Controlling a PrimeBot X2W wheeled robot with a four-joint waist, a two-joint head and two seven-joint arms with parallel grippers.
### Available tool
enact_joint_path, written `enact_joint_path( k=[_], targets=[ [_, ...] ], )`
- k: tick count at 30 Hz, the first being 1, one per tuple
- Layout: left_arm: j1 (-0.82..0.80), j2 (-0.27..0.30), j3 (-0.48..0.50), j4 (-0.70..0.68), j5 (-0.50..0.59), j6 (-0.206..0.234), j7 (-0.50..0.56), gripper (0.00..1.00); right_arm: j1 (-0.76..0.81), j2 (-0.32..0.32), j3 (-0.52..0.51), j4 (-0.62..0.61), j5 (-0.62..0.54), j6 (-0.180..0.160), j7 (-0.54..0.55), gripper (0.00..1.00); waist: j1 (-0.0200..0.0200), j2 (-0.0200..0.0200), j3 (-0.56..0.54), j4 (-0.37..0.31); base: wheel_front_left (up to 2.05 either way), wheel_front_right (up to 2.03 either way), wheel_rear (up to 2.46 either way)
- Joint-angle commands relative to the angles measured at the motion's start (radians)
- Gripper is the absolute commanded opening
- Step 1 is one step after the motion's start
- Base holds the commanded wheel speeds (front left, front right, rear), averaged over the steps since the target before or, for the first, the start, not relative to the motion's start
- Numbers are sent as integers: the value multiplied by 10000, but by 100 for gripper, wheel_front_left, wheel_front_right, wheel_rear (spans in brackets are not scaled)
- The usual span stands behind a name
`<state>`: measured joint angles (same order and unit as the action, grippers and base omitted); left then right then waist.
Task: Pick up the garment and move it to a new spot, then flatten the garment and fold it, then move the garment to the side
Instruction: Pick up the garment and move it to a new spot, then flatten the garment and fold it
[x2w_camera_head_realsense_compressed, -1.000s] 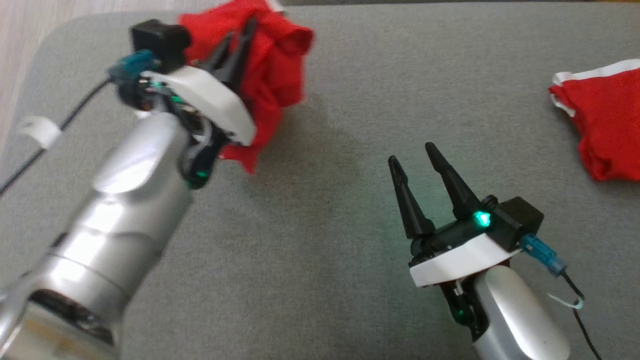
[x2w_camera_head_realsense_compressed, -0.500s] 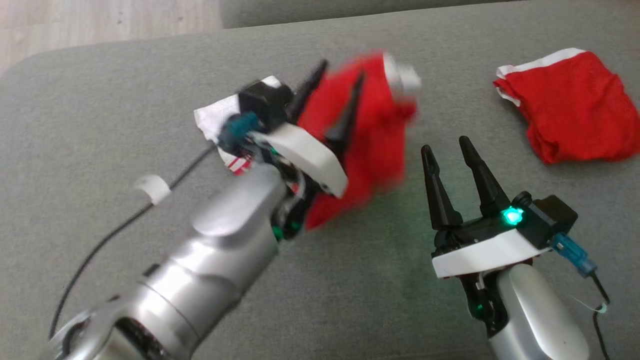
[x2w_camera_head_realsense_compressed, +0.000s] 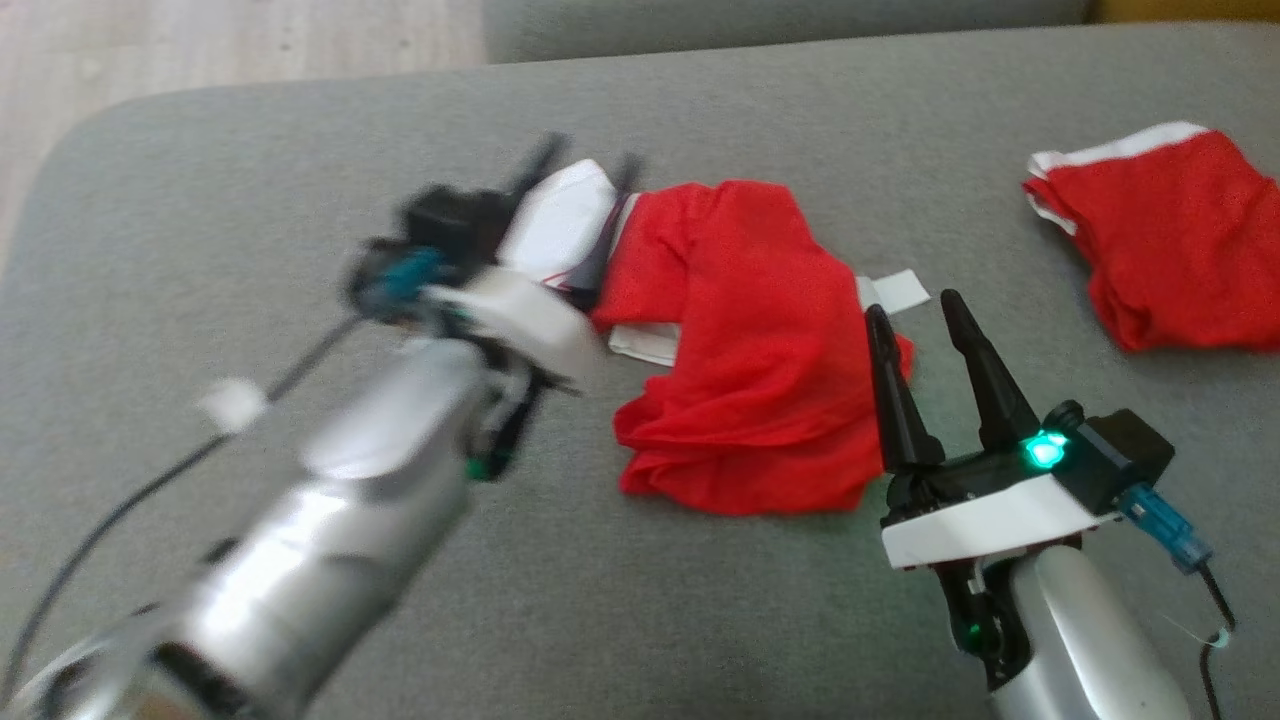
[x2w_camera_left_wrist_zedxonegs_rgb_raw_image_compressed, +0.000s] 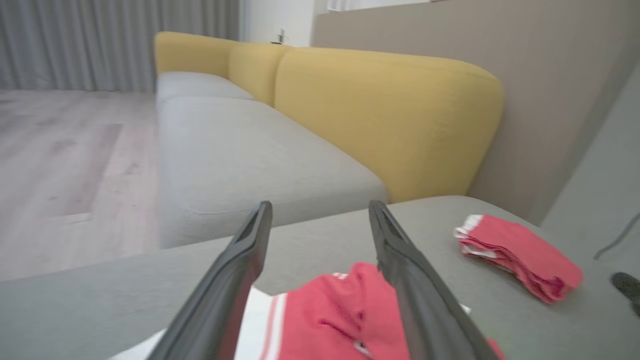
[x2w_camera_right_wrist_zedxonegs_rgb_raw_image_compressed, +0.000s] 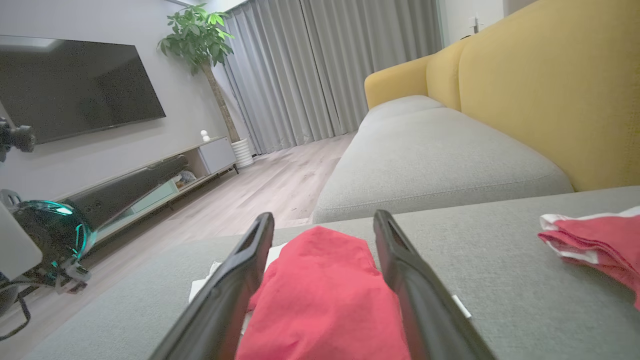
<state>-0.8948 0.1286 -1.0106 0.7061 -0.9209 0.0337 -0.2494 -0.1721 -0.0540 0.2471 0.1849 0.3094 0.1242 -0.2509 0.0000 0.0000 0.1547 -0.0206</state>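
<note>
The garment (x2w_camera_head_realsense_compressed: 750, 350) is red with white trim and lies crumpled in a heap on the grey cushion (x2w_camera_head_realsense_compressed: 250, 200). My left gripper (x2w_camera_head_realsense_compressed: 590, 155), blurred, stands open at the garment's white left end with nothing between its fingers. In the left wrist view the left gripper (x2w_camera_left_wrist_zedxonegs_rgb_raw_image_compressed: 320, 207) spreads its fingers above the garment (x2w_camera_left_wrist_zedxonegs_rgb_raw_image_compressed: 345, 320). My right gripper (x2w_camera_head_realsense_compressed: 912, 306) is open at the heap's right edge, one finger in front of the cloth. From the right wrist, the garment (x2w_camera_right_wrist_zedxonegs_rgb_raw_image_compressed: 320, 295) lies just beyond the open right gripper (x2w_camera_right_wrist_zedxonegs_rgb_raw_image_compressed: 324, 216).
A second red piece with white trim (x2w_camera_head_realsense_compressed: 1170, 240) lies at the cushion's far right, also visible as a red piece (x2w_camera_left_wrist_zedxonegs_rgb_raw_image_compressed: 520, 255) and a red piece (x2w_camera_right_wrist_zedxonegs_rgb_raw_image_compressed: 595, 240). A yellow sofa back (x2w_camera_left_wrist_zedxonegs_rgb_raw_image_compressed: 390, 115) rises behind. Wooden floor (x2w_camera_head_realsense_compressed: 200, 50) lies past the cushion's left edge.
My left gripper has opened and let go of the garment, which has dropped onto the cushion in a heap. The head camera has shifted; the right gripper stays open.
</note>
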Motion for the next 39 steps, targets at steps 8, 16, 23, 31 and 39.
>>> enact_joint_path(
  k=[8, 16, 23, 31, 39],
  targets=[
    [2633, 2093, 2486, -2428, 1457, 662, -121, 100, 190, 38, -49, -292, -119, 65, -109, 100, 0, 0, -394, 865, 0, 0, 0],
    [6024, 1948, 4484, -4634, 2353, 1353, -123, 100, 395, 38, -49, -222, -223, 65, -109, 100, 0, 0, -475, 1145, 0, 0, 0],
    [6695, 1343, 5179, -5026, 3071, 1026, -123, 100, 335, 38, -24, -132, -347, 65, -109, 100, 0, 0, -421, 1230, 0, 0, 0],
    [6554, 956, 5518, -4832, 3517, 609, -123, 100, -384, 38, -291, 30, -888, 65, 152, 100, 0, 0, -143, 1366, 0, 0, 0],
    [6350, 532, 5644, -4534, 3813, 230, -124, 100, -2875, 38, -1701, 1866, -1655, 65, 2533, 100, 0, 0, 327, 1762, 0, 0, 0]
  ],
)
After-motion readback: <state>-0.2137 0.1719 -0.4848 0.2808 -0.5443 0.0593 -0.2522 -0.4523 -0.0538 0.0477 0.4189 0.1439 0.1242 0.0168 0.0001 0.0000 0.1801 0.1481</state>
